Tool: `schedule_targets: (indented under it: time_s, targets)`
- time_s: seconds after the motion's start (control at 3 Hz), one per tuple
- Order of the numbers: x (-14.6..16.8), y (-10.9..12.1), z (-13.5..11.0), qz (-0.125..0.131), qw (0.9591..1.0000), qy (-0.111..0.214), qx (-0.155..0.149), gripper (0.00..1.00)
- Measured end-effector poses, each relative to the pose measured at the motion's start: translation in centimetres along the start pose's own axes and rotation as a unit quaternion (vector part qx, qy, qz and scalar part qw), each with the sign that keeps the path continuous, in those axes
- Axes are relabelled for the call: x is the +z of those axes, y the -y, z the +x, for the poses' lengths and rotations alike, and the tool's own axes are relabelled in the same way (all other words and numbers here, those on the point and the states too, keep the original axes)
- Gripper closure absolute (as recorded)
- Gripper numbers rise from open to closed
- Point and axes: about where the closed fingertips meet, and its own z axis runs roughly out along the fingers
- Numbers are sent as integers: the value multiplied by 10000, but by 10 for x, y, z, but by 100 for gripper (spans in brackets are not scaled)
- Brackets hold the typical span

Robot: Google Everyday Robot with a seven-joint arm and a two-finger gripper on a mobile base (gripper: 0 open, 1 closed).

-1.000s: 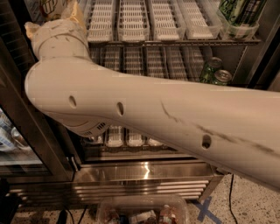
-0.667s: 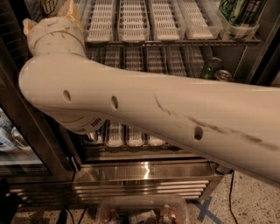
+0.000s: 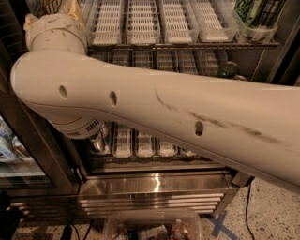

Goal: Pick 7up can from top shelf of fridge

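Matt, scuffed white plastic arm, gripper at the top-left edge; white plastic lanes on the metal-wire top shelf; glossy stainless steel base of the fridge

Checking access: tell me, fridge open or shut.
Open: the arm reaches in to the white lanes, no glass between. The gripper is partly in view, top left.

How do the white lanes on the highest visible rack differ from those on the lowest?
The highest rack's lanes show almost whole; the lowest rack's lanes show only front ends under the robot arm. The highest hold no visible can; a silver can stands left of the lowest. Both are white slotted plastic. The gripper is partly in view, top left.
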Motion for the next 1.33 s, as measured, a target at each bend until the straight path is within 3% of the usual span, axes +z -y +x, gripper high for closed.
schedule_targets:
  time_s: [1.33]
  targets:
    - [14, 15, 5, 351, 9993, -75, 38, 34]
